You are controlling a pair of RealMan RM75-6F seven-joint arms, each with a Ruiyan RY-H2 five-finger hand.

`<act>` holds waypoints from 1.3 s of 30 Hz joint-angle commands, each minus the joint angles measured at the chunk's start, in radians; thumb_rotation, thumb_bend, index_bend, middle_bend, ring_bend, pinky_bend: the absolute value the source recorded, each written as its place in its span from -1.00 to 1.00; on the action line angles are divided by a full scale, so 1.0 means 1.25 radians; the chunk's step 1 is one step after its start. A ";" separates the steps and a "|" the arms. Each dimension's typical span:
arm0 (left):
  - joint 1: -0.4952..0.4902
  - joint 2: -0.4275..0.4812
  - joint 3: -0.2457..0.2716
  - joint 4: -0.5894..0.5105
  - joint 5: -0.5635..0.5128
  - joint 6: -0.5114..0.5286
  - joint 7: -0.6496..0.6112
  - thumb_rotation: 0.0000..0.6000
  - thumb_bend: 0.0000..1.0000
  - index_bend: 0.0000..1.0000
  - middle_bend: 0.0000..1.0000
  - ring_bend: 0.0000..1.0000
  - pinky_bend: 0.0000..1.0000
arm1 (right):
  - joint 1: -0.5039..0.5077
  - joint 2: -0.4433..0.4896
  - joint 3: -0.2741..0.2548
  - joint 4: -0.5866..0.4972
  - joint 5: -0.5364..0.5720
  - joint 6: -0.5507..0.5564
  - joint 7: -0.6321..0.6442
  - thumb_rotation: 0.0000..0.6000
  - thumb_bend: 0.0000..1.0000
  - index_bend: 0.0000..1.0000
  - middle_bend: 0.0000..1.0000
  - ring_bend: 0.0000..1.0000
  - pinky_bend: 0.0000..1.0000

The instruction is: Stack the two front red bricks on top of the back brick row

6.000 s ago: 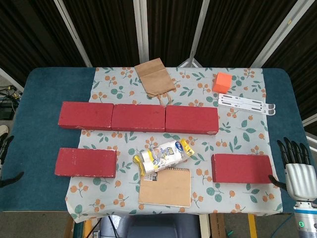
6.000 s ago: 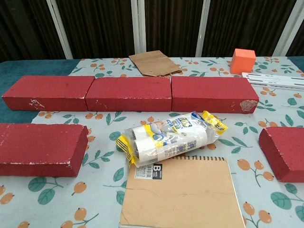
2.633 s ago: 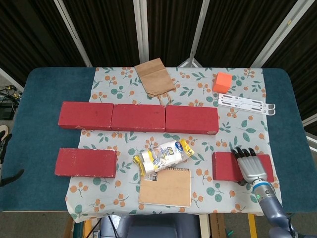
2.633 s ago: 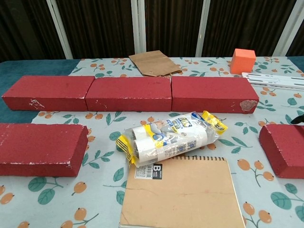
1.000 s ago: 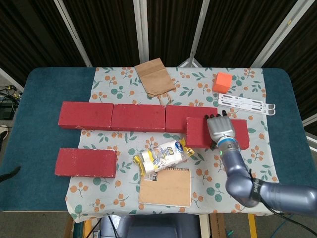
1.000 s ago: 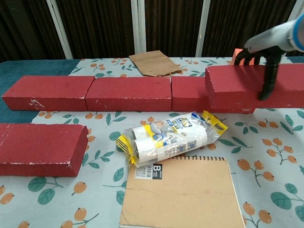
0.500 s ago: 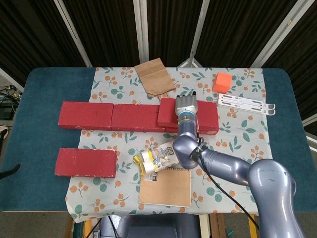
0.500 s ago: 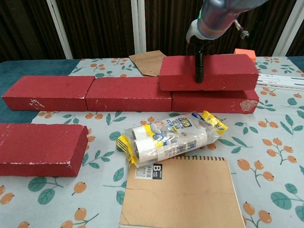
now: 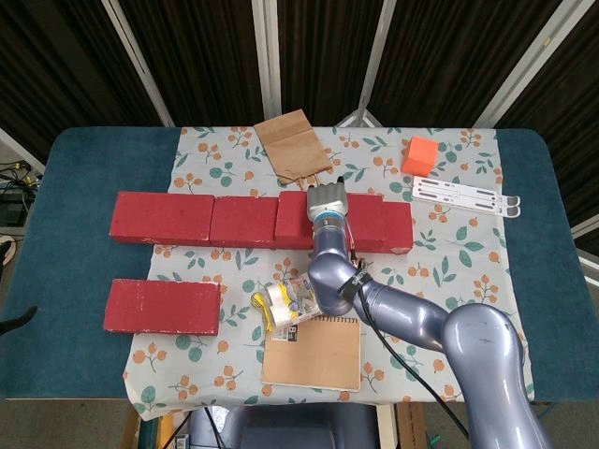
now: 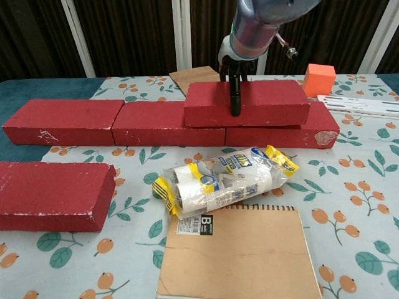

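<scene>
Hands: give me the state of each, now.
Left hand: open and empty, partly in view.
Right hand: gripping the red brick on top of the back brick row.

**What the views left unclear**

The right hand (image 9: 328, 200) covered the middle of the held brick (image 10: 274, 99), which hid part of the back row (image 10: 168, 121); whether it rested on the row could not be told. The front left brick (image 10: 53, 193) was cut by the chest view's edge. The left hand showed only in part, at the head view's left edge.
</scene>
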 commanded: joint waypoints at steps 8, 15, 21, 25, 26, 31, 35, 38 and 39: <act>0.006 0.006 -0.006 0.000 -0.006 0.009 -0.016 1.00 -0.80 -0.83 -0.98 -0.98 -0.84 | 0.013 -0.028 0.025 0.017 -0.029 0.012 -0.007 1.00 -0.86 -0.55 -0.55 -0.58 -1.00; 0.006 -0.002 -0.014 0.006 -0.015 0.018 -0.014 1.00 -0.80 -0.83 -0.98 -0.98 -0.84 | 0.010 -0.041 0.038 0.037 -0.061 0.011 -0.002 1.00 -0.86 -0.55 -0.55 -0.58 -1.00; 0.008 -0.003 -0.012 0.005 -0.011 0.023 -0.010 1.00 -0.80 -0.83 -0.98 -0.98 -0.84 | -0.001 -0.045 0.044 0.045 -0.065 0.006 -0.010 1.00 -0.86 -0.55 -0.55 -0.58 -1.00; 0.008 -0.004 -0.011 0.004 -0.007 0.025 -0.008 1.00 -0.80 -0.83 -0.98 -0.98 -0.84 | -0.007 -0.048 0.048 0.052 -0.064 0.001 -0.017 1.00 -0.86 -0.55 -0.55 -0.58 -1.00; 0.008 -0.004 -0.010 0.003 -0.006 0.025 -0.008 1.00 -0.80 -0.83 -0.98 -0.98 -0.84 | -0.008 -0.049 0.049 0.053 -0.066 0.000 -0.017 1.00 -0.86 -0.55 -0.55 -0.58 -1.00; 0.007 -0.004 -0.010 0.002 -0.009 0.022 -0.006 1.00 -0.80 -0.83 -0.98 -0.98 -0.84 | -0.014 -0.049 0.058 0.047 -0.075 -0.005 -0.014 1.00 -0.86 -0.55 -0.55 -0.58 -1.00; 0.005 -0.008 -0.014 0.008 -0.018 0.018 0.005 1.00 -0.80 -0.83 -0.98 -0.98 -0.84 | -0.015 -0.053 0.063 0.045 -0.087 -0.003 -0.005 1.00 -0.86 -0.55 -0.55 -0.58 -1.00; 0.006 -0.006 -0.014 0.008 -0.017 0.019 -0.003 1.00 -0.80 -0.83 -0.98 -0.98 -0.84 | -0.015 -0.057 0.062 0.047 -0.090 -0.001 -0.005 1.00 -0.86 -0.55 -0.55 -0.58 -1.00; 0.006 -0.005 -0.014 0.008 -0.016 0.021 -0.003 1.00 -0.80 -0.83 -0.98 -0.98 -0.84 | -0.015 -0.058 0.062 0.048 -0.089 0.000 -0.007 1.00 -0.86 -0.55 -0.55 -0.58 -1.00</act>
